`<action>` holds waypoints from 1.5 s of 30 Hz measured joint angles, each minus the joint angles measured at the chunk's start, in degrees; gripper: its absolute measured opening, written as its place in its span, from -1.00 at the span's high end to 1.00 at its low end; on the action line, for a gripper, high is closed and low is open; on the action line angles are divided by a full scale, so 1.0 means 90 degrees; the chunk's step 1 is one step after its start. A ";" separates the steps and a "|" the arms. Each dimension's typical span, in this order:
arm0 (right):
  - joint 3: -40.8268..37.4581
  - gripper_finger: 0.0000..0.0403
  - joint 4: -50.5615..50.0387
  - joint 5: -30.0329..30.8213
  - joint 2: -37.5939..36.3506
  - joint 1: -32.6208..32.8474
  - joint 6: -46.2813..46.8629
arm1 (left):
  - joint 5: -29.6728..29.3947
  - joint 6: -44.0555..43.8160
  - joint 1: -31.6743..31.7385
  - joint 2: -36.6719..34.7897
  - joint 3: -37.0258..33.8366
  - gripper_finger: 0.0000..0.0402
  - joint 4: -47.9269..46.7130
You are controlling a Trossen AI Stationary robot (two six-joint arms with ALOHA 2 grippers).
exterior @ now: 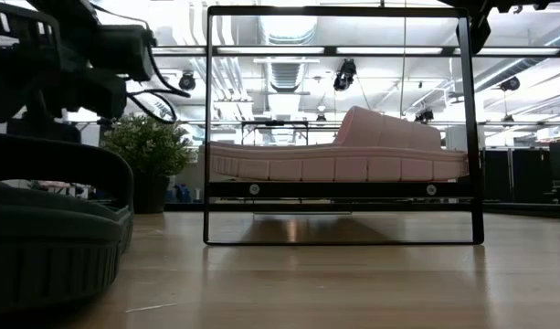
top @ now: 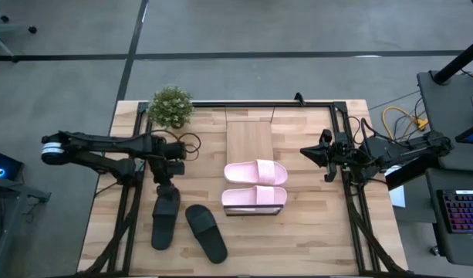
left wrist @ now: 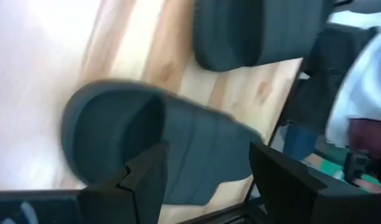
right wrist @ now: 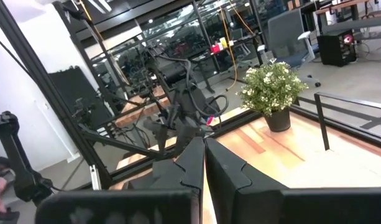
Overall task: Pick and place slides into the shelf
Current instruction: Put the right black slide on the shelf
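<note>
The left gripper (top: 166, 188) is half open over one black slide (top: 165, 217). The right gripper (top: 306, 152) is clenched empty beside the shelf (top: 249, 139), where two pink slides (top: 255, 184) are set.

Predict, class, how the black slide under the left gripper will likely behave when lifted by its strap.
The black slide looks like thick moulded foam, so probably light and fairly stiff. Its broad arched strap gives the open left gripper a hold, though the long sole may droop. Lying flat, it should not roll.

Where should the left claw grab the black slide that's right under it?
Take the black slide by its broad strap, coming straight down from above. It lies flat, sole down, so the arched strap is the raised part. The left claw, fingers open, hovers above that end.
</note>
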 joint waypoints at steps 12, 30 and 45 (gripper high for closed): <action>0.0000 0.96 -0.0004 0.0000 0.0005 0.0000 0.0035 | 0.1276 -0.0762 -0.0364 0.0643 0.0027 -0.03 0.2184; 0.0000 0.96 -0.0026 0.0000 0.0005 0.0000 0.0035 | 0.1072 -0.1785 -0.0963 0.1962 0.0038 -0.03 0.3949; 0.0000 0.96 -0.0085 -0.0002 0.0005 -0.0001 0.0035 | 0.0564 -0.2567 -0.1469 0.2411 0.0030 -0.03 0.4862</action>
